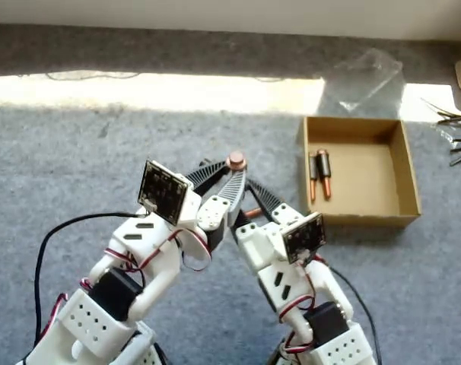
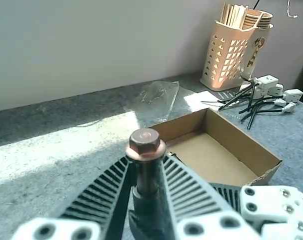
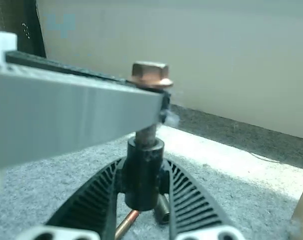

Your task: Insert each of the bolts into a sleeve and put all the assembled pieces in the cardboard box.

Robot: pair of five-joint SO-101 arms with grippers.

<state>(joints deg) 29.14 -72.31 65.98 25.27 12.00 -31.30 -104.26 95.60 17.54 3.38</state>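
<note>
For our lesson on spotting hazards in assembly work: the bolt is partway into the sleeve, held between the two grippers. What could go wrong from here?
1. The bolt sits only partly in the sleeve, shank showing between them; if the left gripper tilts or releases early, it may jam or drop out.
2. A spare bolt and spare sleeve lie on the carpet beneath the right gripper; lowering the arms might knock them away.

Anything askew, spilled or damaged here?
Nothing stands out. The left gripper holds the bolt upright, its shank entering the sleeve in the right gripper. Two assembled pieces lie side by side in the box, and a spare bolt lies on the table.
</note>
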